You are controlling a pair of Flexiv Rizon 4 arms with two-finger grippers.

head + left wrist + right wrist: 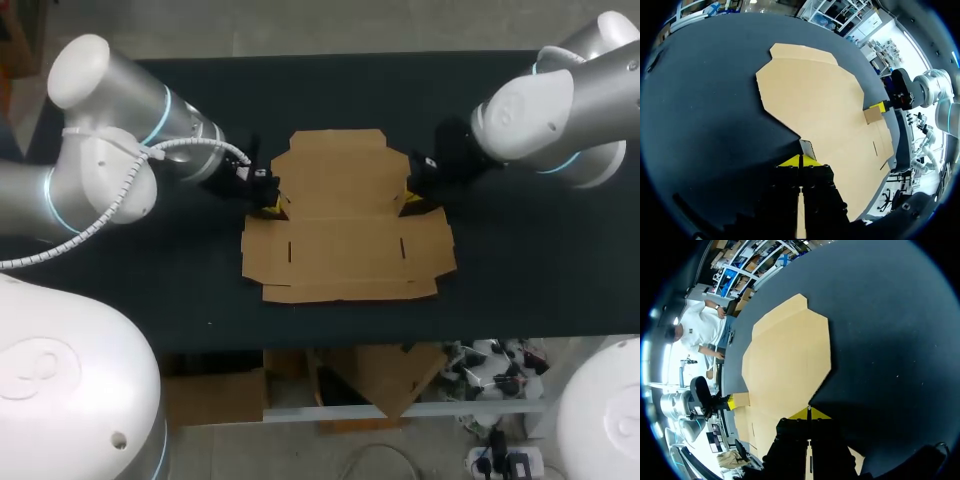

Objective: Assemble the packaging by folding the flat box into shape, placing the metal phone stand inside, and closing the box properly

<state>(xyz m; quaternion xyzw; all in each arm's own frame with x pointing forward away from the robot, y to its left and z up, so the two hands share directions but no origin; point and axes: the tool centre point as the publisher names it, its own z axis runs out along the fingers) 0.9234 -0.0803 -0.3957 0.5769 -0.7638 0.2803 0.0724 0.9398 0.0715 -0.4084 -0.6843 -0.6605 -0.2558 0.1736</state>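
Head view, box: the flat cardboard box [345, 215] lies unfolded in the middle of the dark bench [150, 290], with its tabbed panel toward the far edge and its slotted panel toward the near edge
Head view, left tool: the left tool [266, 203] comes in from the left to the box's left edge and is clenched on the small left side flap [283, 208], which stands a little off the bench
Head view, right tool: the right tool [411, 203] sits opposite at the box's right edge, clenched on the right side flap [408, 207], which is also raised

Left wrist view, own tool: the left tool [800, 161] has its yellow tips pressed together, with the thin edge of the left side flap [807, 148] nipped between them
Left wrist view, box: the flat cardboard box [815, 95] spreads out ahead of the tool, flat on the bench [705, 100]
Left wrist view, other tool: across the box, the right tool [880, 106] has a yellow tip touching the right side flap [872, 115], which is tilted up

Right wrist view, own tool: the right tool [810, 413] has its tips closed, and the box's edge runs right into them
Right wrist view, box: the flat cardboard box [785, 355] lies ahead of the tool on the bench [880, 340]
Right wrist view, other tool: the left tool [730, 402] is at the far edge, touching the left side flap [741, 399]
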